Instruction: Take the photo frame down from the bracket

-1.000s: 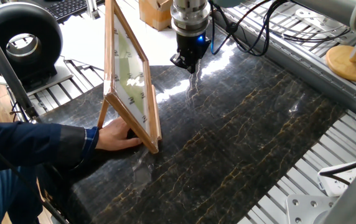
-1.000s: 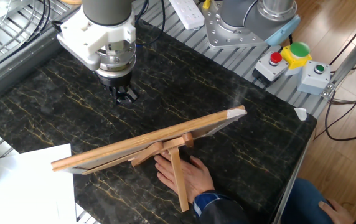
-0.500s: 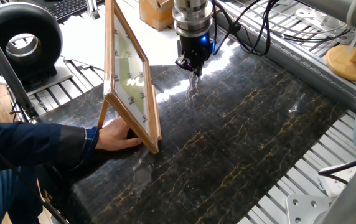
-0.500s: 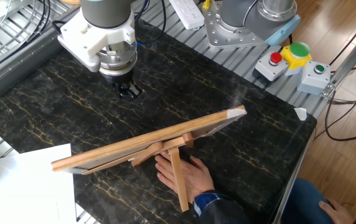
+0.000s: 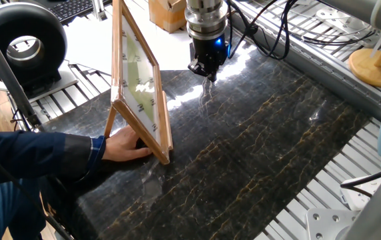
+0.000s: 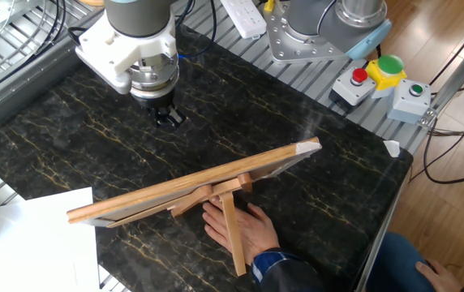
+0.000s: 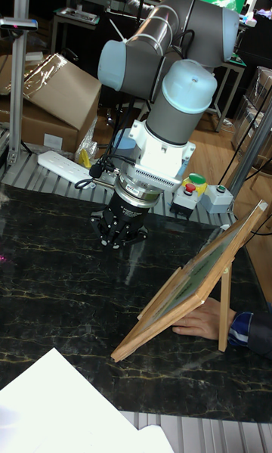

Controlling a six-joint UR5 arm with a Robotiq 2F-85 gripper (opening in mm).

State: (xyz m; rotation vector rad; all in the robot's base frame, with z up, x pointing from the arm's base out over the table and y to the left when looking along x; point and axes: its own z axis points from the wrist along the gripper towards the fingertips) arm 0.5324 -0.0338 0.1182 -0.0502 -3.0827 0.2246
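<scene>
Gripper (image 5: 206,69) empty, jaws seemingly closed, poised above the table. Photo frame (image 5: 139,80) leans on bracket (image 6: 230,219), well apart. Rigid, glass-fronted, fragile; best gripped by its wooden top edge.

So the only thing that actually moved is the claw (image 5: 207,69). Compared with a second ago it's slid a little way across the dark marble worktop (image 5: 270,147): in one fixed view it sits slightly further right and a touch lower in the picture, and in the other fixed view (image 6: 167,118) it's a bit further right and up. That whole shift happened in the first half second; between the half-second-old shots and now it hasn't budged. It's hanging some way above the worktop, well apart from the photo frame (image 5: 137,80).
</scene>
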